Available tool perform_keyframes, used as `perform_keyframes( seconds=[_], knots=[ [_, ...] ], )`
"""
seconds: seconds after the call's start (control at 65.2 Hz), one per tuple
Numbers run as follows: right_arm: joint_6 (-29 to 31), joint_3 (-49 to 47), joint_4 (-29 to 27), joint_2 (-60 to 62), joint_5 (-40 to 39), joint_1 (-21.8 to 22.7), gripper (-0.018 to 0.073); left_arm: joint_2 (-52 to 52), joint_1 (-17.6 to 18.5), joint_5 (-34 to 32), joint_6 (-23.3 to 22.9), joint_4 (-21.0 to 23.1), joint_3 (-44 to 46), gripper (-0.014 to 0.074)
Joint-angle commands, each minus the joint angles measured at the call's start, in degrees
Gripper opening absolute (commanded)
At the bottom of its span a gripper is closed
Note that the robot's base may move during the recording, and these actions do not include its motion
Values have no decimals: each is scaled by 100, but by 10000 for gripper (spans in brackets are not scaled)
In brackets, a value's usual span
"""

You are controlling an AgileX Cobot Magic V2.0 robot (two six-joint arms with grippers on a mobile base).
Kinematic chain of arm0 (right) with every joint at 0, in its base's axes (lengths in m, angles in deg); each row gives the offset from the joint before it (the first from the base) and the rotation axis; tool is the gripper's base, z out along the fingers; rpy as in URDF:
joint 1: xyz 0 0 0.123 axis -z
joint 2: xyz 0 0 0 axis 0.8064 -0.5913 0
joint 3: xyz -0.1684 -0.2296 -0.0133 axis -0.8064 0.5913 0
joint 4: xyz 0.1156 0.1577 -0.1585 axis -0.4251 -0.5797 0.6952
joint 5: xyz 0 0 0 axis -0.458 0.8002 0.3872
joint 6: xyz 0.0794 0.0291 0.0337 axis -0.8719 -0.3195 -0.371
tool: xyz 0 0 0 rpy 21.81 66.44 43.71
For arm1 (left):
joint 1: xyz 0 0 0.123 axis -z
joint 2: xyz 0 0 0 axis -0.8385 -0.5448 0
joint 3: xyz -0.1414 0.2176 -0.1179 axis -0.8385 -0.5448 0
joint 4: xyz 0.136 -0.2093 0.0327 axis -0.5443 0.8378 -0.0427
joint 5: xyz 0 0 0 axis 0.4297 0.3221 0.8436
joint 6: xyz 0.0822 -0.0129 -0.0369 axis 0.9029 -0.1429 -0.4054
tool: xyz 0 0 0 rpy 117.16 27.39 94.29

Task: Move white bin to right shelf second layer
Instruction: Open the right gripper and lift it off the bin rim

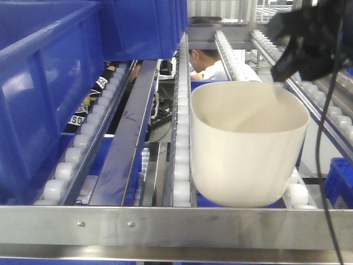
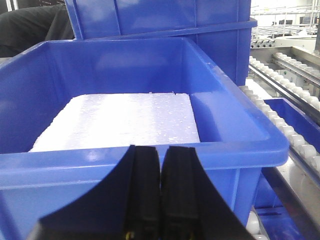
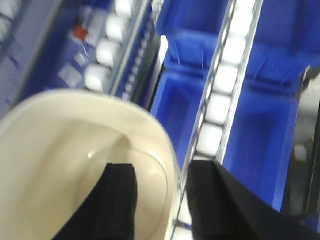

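The white bin (image 1: 248,149) stands upright and empty on the roller rows of the right shelf second layer (image 1: 182,160), just behind its riveted steel front bar (image 1: 176,223). My right gripper (image 1: 287,61) hovers above the bin's back right rim, apart from it. In the right wrist view the gripper (image 3: 161,167) is open: one finger is over the inside of the white bin (image 3: 60,150), the other outside over a roller rail. My left gripper (image 2: 161,150) is shut on nothing, facing the near wall of a blue crate (image 2: 150,165).
Large blue crates (image 1: 49,83) fill the left lane. The crate in the left wrist view holds a white foam slab (image 2: 120,120). More blue crates (image 3: 250,125) sit on the level below. A person in white (image 1: 212,63) is behind the rack. A black cable (image 1: 325,138) hangs at right.
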Motion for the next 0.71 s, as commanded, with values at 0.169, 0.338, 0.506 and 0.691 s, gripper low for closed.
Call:
perform_keyframes(
  seconds=[0.169,0.338,0.506,0.691],
  knots=[
    [16,-159,-19,864,-384,5,360,76,11,-499,-43,29,-190,85],
    [16,-72,-14,1637,-519,18,267,76,11,-499,-43,29,-190,85],
    [16,498,-14,2649,-906,548,12,76,11,-499,-43,29,-190,85],
    [16,1366,-14,3831,-1069,1355,24,76,11,-499,-43,29,-190,85]
  ],
)
